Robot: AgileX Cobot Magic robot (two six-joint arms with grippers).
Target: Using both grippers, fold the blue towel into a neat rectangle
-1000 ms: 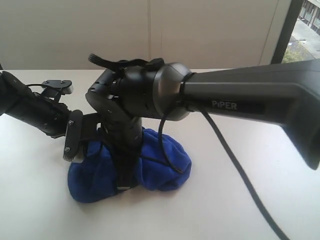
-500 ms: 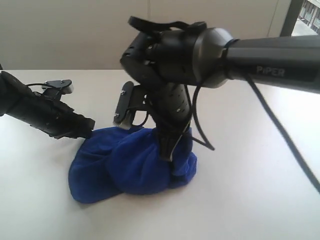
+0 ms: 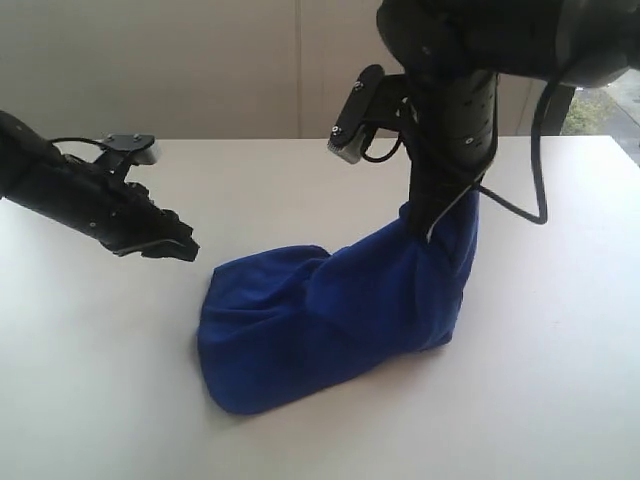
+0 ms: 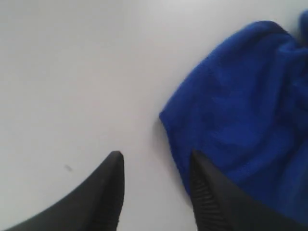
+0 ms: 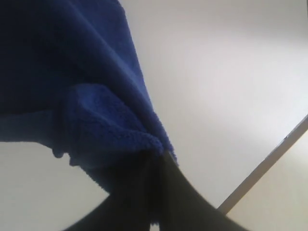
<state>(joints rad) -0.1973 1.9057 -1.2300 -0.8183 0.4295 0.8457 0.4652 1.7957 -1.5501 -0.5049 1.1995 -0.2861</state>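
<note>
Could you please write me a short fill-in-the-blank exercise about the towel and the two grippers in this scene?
1. The towel pinched at one end by the right gripper is ___ in colour.
2. The left gripper holds nothing, and its jaws are ___.
3. The towel's lower end rests on the ___ table.
Missing words: blue; open; white.

I now have my right gripper (image 3: 441, 228) higher and farther right, drawing the bunched blue towel (image 3: 320, 320) up and stretching it out.
</note>
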